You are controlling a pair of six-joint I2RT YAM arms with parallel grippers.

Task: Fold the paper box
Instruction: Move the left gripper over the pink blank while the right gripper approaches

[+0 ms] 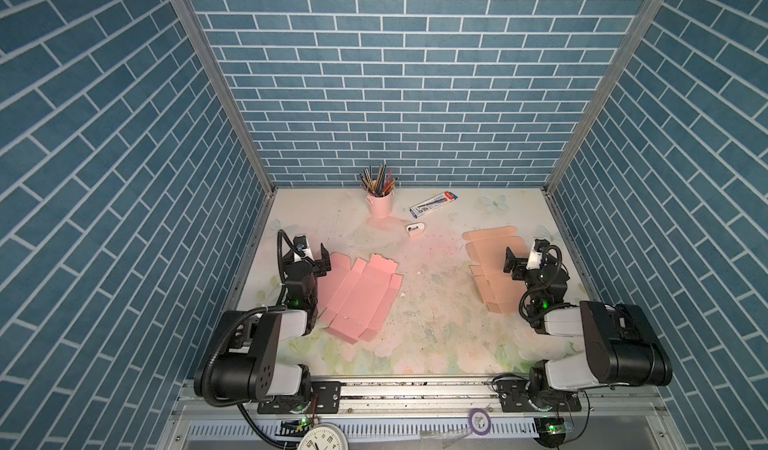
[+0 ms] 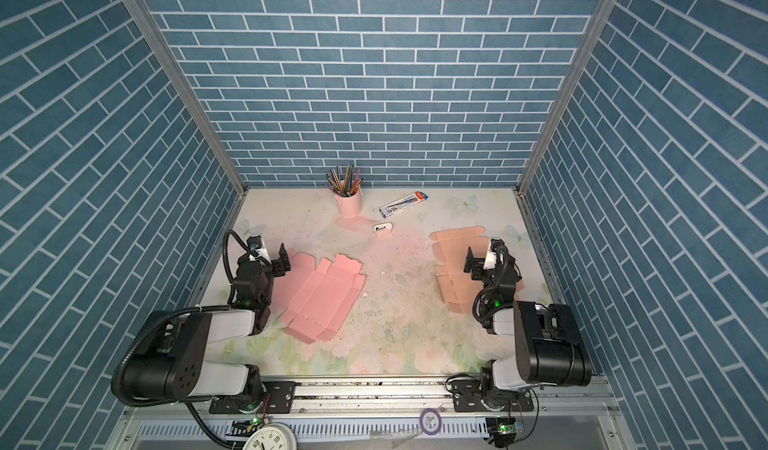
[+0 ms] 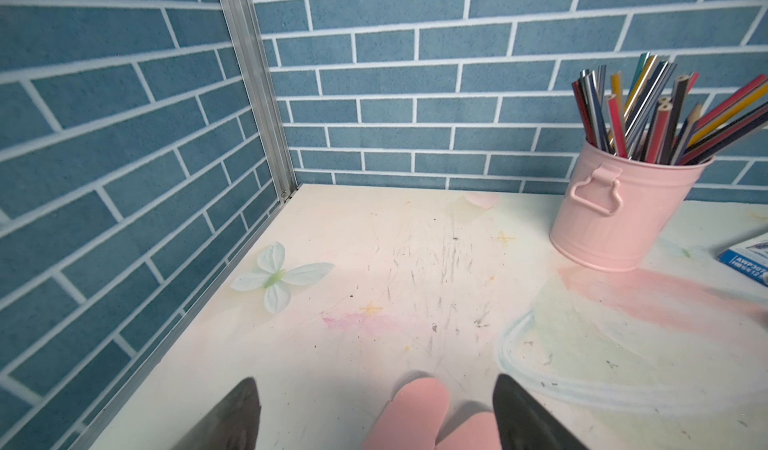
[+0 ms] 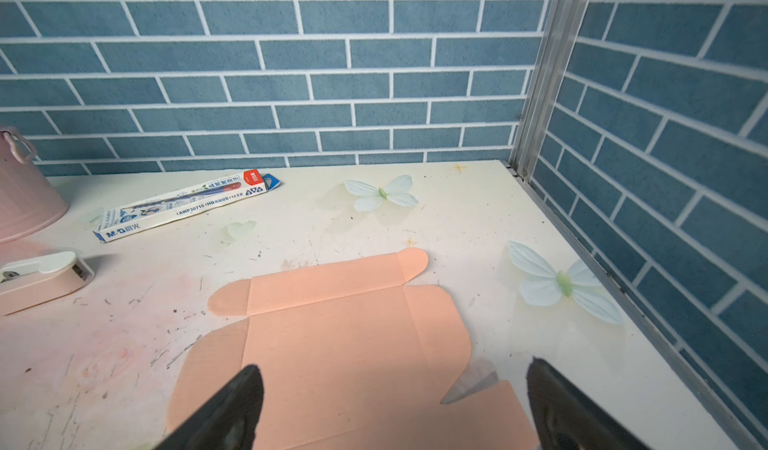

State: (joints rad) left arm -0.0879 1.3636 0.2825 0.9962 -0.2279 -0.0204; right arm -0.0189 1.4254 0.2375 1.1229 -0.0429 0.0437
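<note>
Two flat, unfolded paper boxes lie on the table. The pink paper box (image 1: 357, 298) (image 2: 320, 298) is on the left. My left gripper (image 1: 322, 260) (image 2: 282, 260) hovers open over its far left corner. In the left wrist view a rounded pink flap (image 3: 415, 410) shows between the spread fingers of the left gripper (image 3: 374, 379), untouched. The peach paper box (image 1: 494, 269) (image 2: 455, 269) lies on the right. My right gripper (image 1: 512, 265) (image 2: 471, 263) is open above it. In the right wrist view the right gripper (image 4: 395, 362) holds nothing over the peach sheet (image 4: 340, 335).
A pink bucket of pencils (image 1: 380, 202) stands at the back middle, with a pencil carton (image 1: 433, 202) and a small pink-and-white stapler-like tool (image 1: 414, 228) beside it. Brick-pattern walls close in three sides. A clock (image 1: 322, 437) and a tape roll (image 1: 480, 421) lie beyond the front rail.
</note>
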